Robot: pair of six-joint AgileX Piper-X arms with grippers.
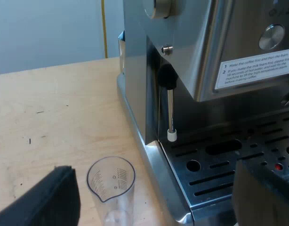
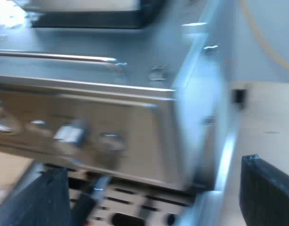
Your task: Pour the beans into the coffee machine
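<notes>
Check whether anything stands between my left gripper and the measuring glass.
Nothing visible does. The clear plastic measuring glass stands on the wooden table ahead of the open left gripper, with the steel espresso machine's tray edge close beside it.

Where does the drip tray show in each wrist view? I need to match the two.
Left wrist view: the drip tray lies under the steam wand, with the glass standing on the table near its corner.
Right wrist view: the drip tray lies under the row of buttons.
Shared landmark: the machine, whose steel front overhangs the tray.
</notes>
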